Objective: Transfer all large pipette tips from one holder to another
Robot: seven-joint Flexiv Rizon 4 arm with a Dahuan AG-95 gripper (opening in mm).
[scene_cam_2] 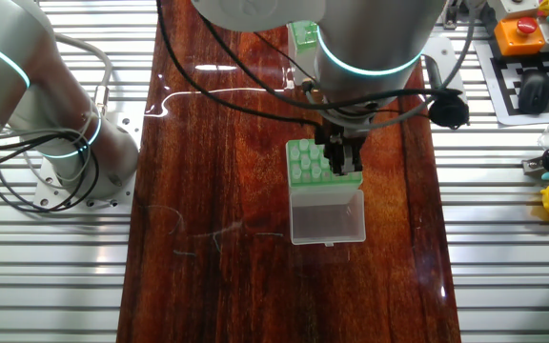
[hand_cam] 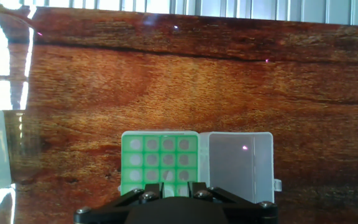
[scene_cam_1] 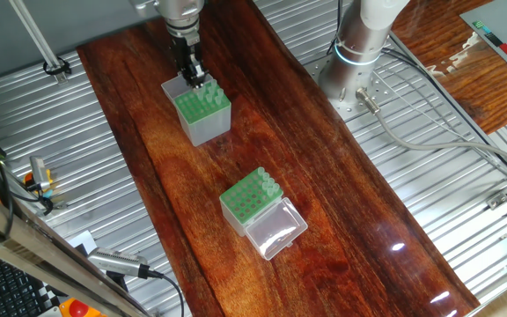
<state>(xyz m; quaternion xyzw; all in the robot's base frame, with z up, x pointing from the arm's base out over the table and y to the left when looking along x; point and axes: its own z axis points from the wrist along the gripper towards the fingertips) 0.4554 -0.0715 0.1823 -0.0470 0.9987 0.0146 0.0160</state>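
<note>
The taller grey-sided holder (scene_cam_1: 202,107) stands at the far end of the wooden table. A few pale large pipette tips (scene_cam_1: 210,88) stand at its far right edge. My gripper (scene_cam_1: 196,79) hangs just over that holder's far edge, jaws a little apart, a pale pipette tip between them. In the other fixed view the gripper (scene_cam_2: 342,170) covers the right side of the holder's green top (scene_cam_2: 305,162). In the hand view the gripper (hand_cam: 174,185) frames the bottom row of holes of the holder (hand_cam: 148,152). The shorter lidded box (scene_cam_1: 246,202) sits nearer, with tips (scene_cam_1: 268,183) along one edge.
A clear panel (hand_cam: 238,165) lies beside the taller holder's green top. The shorter box's open lid (scene_cam_1: 275,229) lies on the table. The robot base (scene_cam_1: 355,62) and cables stand right of the table. Ribbed metal flanks the wood. A keyboard and a stop button (scene_cam_2: 522,29) are off-table.
</note>
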